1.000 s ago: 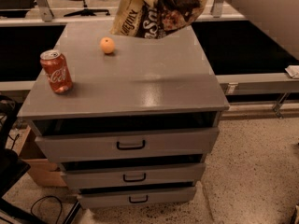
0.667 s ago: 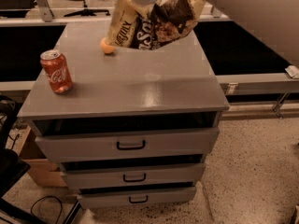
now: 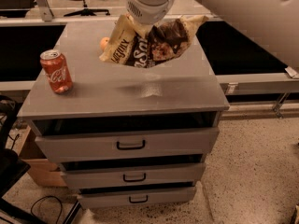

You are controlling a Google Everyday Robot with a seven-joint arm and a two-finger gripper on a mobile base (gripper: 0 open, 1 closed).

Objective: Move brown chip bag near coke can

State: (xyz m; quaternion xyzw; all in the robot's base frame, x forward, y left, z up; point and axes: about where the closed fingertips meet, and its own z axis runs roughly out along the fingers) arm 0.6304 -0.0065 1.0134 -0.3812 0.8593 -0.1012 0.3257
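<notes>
At the far left, on the floor beside the cabinet, a cardboard box (image 3: 35, 164) sits low with a dark cable (image 3: 44, 203) trailing in front of it. Above that, the coke can (image 3: 56, 71) stands upright near the left edge of the grey tabletop (image 3: 187, 87), towards the front, its white script facing the camera.

Further right and towards the back, a small orange fruit (image 3: 104, 43) rests on the tabletop, just beside the left corner of the brown chip bag (image 3: 149, 48) and partly covered by it. The bag is over the back middle of the tabletop, well apart from the can. It is tilted, with its tan left end low and its dark-brown right end flaring up. A soft shadow lies on the surface in front of it.

The gripper (image 3: 148, 21) is directly above the bag, at the top centre of the view. Its white round housing hides the jaws, but the bag's crumpled top edge bunches up into it and the bag hangs from there, so the jaws are clamped on the bag.

From the housing, the broad white arm (image 3: 243, 13) slants off to the upper right corner.

Under the tabletop, three drawers (image 3: 128, 143) with dark handles are stacked, with a dark gap above each. To the right, a metal rail (image 3: 261, 78) runs level with the tabletop, above a speckled floor (image 3: 252, 171).
</notes>
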